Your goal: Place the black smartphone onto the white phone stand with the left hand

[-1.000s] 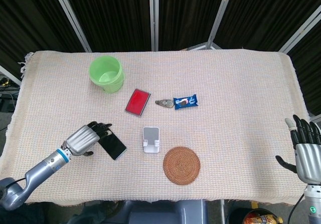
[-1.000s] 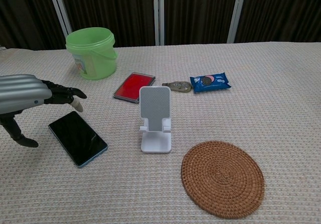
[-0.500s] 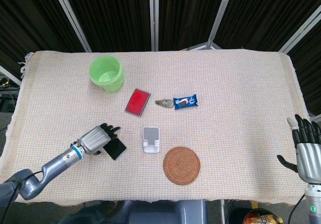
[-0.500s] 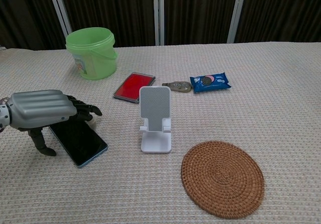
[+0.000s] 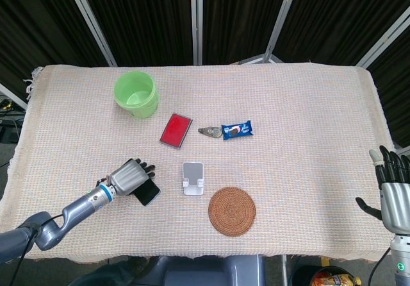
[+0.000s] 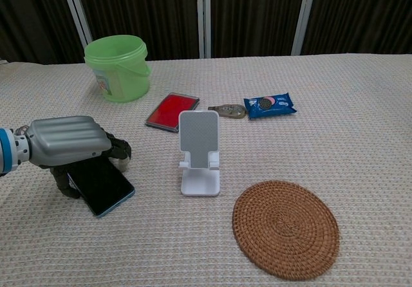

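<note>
**A:** So where's the black smartphone (image 6: 103,185) sitting?

**B:** Flat on the woven tablecloth (image 5: 307,119), near the front-left, just left of the white phone stand (image 6: 199,150) with a bit of cloth between them. It's a slim dark slab with a glossy screen facing up and a thin bluish edge along the side in the chest view. It lies at an angle, one corner pointing toward the front of the table. Only the lower half shows, the rest is under the left hand (image 6: 67,144).

**A:** Does the hand have it?

**B:** It's laid over the top of the phone, silver back up, dark fingers (image 6: 119,150) curled down past the far edge and the thumb down on the near side. Looks like it's closing around it, but the phone is flat on the cloth, and honestly I can't tell if it's a real grip or just resting on it.

**A:** And the stand?

**B:** Upright, white, back plate tilted, little lip at the bottom, nothing on it.

**A:** Right hand?

**B:** The right hand (image 5: 391,186) is way off at the right edge in the head view, fingers spread and pointing up, holding nothing.

**A:** Other stuff?

**B:** Green bucket (image 5: 136,95) at the back left, a red case (image 5: 176,130), a blue snack packet (image 5: 237,130), and a round woven coaster (image 5: 232,211) right of the stand.
</note>
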Controlling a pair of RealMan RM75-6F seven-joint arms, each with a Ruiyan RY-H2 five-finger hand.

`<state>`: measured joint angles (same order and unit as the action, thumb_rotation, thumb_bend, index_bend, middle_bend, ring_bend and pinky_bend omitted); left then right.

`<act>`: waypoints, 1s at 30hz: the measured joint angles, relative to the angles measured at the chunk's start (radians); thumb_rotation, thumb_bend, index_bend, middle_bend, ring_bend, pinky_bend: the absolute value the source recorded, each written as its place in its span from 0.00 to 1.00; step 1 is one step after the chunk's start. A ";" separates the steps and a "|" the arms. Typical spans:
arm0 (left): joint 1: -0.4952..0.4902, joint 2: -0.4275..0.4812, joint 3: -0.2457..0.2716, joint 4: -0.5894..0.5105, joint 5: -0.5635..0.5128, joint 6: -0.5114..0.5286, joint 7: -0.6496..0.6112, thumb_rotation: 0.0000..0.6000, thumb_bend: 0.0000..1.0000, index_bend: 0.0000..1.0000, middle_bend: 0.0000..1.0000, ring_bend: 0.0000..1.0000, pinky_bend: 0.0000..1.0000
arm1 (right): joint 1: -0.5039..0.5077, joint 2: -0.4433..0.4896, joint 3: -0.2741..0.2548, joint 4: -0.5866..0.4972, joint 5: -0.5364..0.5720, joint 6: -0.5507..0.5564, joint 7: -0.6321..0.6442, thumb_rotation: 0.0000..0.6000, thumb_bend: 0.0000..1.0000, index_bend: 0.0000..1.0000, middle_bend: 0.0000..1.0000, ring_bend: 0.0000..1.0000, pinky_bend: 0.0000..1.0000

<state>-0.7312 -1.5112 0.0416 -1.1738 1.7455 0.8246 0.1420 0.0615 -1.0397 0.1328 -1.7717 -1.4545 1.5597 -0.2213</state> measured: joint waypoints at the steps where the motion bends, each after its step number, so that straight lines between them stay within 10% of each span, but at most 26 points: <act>1: -0.001 0.001 0.001 0.000 0.000 0.004 0.000 1.00 0.00 0.48 0.36 0.44 0.43 | 0.000 0.000 0.000 0.000 -0.001 0.000 0.001 1.00 0.00 0.00 0.00 0.00 0.00; 17: -0.027 0.177 -0.066 -0.185 0.040 0.208 0.089 1.00 0.00 0.54 0.37 0.44 0.43 | -0.006 0.024 0.000 -0.012 -0.007 0.007 0.050 1.00 0.00 0.00 0.00 0.00 0.00; 30: -0.169 0.150 -0.122 -0.187 0.232 0.230 0.431 1.00 0.00 0.56 0.37 0.44 0.42 | -0.009 0.042 0.003 -0.015 -0.004 0.006 0.094 1.00 0.00 0.00 0.00 0.00 0.00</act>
<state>-0.8998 -1.3608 -0.0808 -1.3603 1.9777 1.0546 0.5732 0.0521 -0.9975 0.1353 -1.7867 -1.4582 1.5660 -0.1269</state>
